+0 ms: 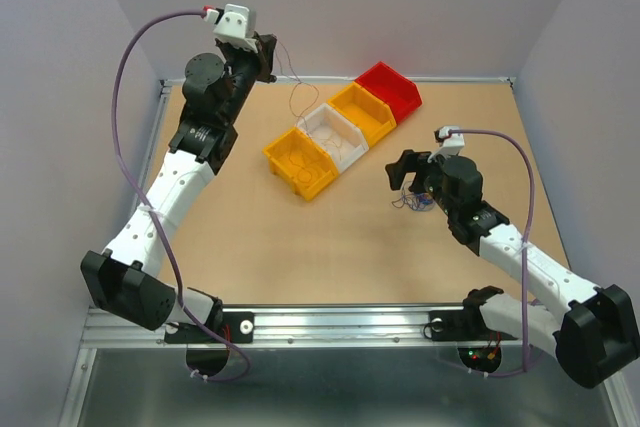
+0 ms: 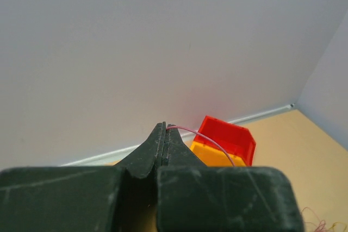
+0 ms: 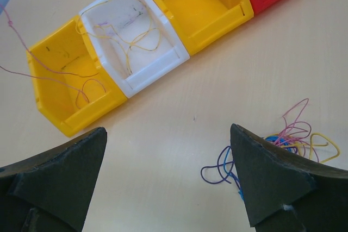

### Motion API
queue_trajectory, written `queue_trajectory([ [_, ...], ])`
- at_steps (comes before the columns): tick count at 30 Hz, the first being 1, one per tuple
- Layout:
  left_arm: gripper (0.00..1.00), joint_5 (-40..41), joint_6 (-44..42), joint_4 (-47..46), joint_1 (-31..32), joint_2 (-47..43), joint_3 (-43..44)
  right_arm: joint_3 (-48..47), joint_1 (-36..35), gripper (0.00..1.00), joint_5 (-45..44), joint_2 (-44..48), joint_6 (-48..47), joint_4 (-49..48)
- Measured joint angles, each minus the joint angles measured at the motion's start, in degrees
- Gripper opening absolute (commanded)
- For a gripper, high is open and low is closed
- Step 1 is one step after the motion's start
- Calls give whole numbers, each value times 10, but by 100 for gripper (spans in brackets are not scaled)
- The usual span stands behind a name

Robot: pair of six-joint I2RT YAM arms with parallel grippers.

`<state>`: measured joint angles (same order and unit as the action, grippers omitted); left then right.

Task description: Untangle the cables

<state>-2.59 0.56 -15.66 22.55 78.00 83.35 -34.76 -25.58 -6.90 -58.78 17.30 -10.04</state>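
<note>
High over the table [image 1: 300,247], my left end effector [image 2: 165,129] clamps a pink wire [image 2: 209,138]; my right end effector [image 3: 168,131], spread wide and empty, hangs above the cables [image 3: 291,137]. A snag while pulling may snap it.

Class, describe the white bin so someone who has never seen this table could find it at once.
On the tan table, a slanted row of four bins lies toward the far side. The white bin is second from the row's near end, between two yellow bins. It alone is white, and thin yellow wire loops inside it.
</note>
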Motion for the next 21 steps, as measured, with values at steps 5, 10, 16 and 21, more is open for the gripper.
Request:
queue_trajectory([
  [5, 0, 12, -25, 1, 0, 5, -24, 1, 0, 100, 50, 0, -6, -16],
  [10, 0, 24, -46, -13, 0, 5, -42, 9, 0, 98, 162, -23, -11, -99],
  [16, 0, 38, -70, -14, 0, 5, -59, 0, -5, 100, 278, -143, 7, -223],
  [21, 0, 51, -78, -33, 0, 0, -76, -82, -31, 100, 308, -261, 20, -266],
])
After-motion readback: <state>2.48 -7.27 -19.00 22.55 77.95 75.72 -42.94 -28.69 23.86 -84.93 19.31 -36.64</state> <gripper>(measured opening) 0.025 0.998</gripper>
